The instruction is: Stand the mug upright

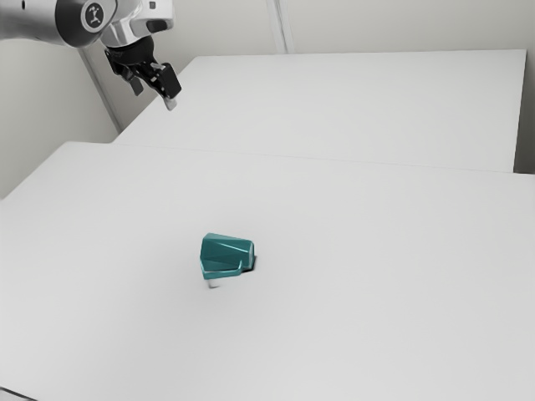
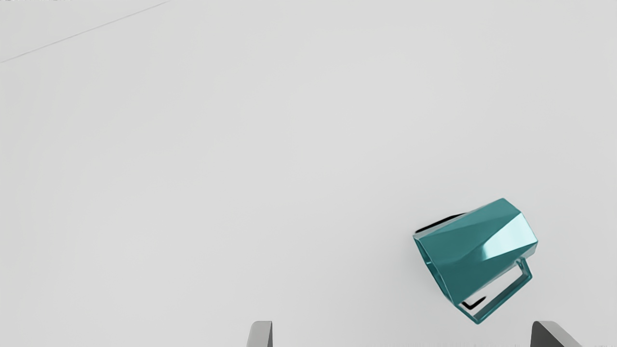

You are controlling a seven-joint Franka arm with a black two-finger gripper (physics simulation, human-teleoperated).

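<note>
"Black two-finger claw (image 1: pixel 154 96), exterior view: hangs high at the exterior view's upper left, on the end of my pale, rounded arm (image 1: pixel 50 18)."

"Copy. And the piece for the job?"

"Glossy teal faceted mug (image 1: pixel 226 255): lying on its side on the smooth white table (image 1: pixel 376 292), well apart from the claw."

"Wrist view?"

"Grey fingertips (image 2: pixel 261 335) wide apart; I log the claw as open. Mug beyond them, tipped over, its mouth (image 2: pixel 436 274) partly visible. Angular handle (image 2: pixel 503 297) sits on the side toward the fingertips."
</note>
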